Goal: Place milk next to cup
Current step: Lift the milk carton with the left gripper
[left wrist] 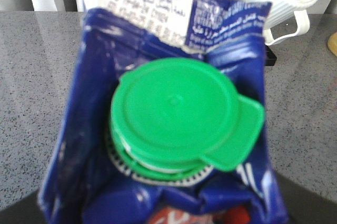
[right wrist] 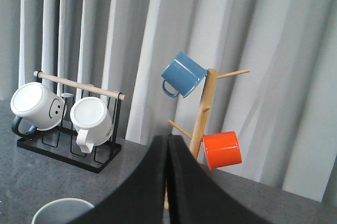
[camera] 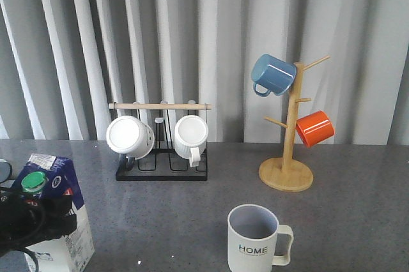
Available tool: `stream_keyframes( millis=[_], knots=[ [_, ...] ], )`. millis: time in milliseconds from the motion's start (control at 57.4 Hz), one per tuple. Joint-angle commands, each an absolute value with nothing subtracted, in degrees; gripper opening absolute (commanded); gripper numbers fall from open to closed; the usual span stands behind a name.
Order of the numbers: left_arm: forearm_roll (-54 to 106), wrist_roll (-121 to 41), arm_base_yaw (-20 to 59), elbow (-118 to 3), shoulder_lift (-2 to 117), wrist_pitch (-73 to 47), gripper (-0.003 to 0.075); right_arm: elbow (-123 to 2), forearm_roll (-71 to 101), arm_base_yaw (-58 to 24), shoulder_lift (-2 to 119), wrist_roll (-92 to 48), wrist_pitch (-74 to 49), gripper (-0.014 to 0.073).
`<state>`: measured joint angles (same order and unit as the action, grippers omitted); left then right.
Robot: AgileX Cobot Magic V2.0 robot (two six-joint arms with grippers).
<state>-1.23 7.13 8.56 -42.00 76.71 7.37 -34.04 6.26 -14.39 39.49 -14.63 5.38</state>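
Observation:
The milk (camera: 64, 189), a blue-and-white carton with a green cap (left wrist: 174, 113), stands at the table's near left corner. My left gripper (camera: 38, 218) is a black mass against its near side, and the carton fills the left wrist view, wedged between dark fingers at the lower corners. The cup (camera: 252, 240), off-white with black "HOME" lettering, stands upright at front centre-right, well apart from the milk, its handle to the right. Its rim (right wrist: 60, 211) shows in the right wrist view. My right gripper (right wrist: 167, 182) is raised, pads pressed together, empty.
A black wire rack (camera: 162, 168) with a wooden bar holds two white mugs (camera: 130, 136) at the back centre. A wooden mug tree (camera: 287, 157) at back right carries a blue mug (camera: 273, 74) and an orange mug (camera: 314, 128). Grey curtains hang behind.

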Motion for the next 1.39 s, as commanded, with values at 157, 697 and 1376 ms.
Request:
stream_keyframes(
  millis=[157, 697, 1376],
  knots=[
    [-0.47, 7.92, 8.78, -43.74, 73.43, 14.80, 0.0175, -36.00, 5.60, -14.00, 39.38, -14.92, 9.35, -0.0007],
    [-0.60, 11.35, 8.78, -43.74, 57.93, 20.55, 0.0175, -36.00, 5.60, -14.00, 39.38, -14.92, 9.35, -0.0007],
    [46.80, -37.40, 22.69, -43.74, 59.38, 28.62, 0.0175, -36.00, 5.60, -14.00, 39.38, -14.92, 9.35, -0.0007]
  ],
)
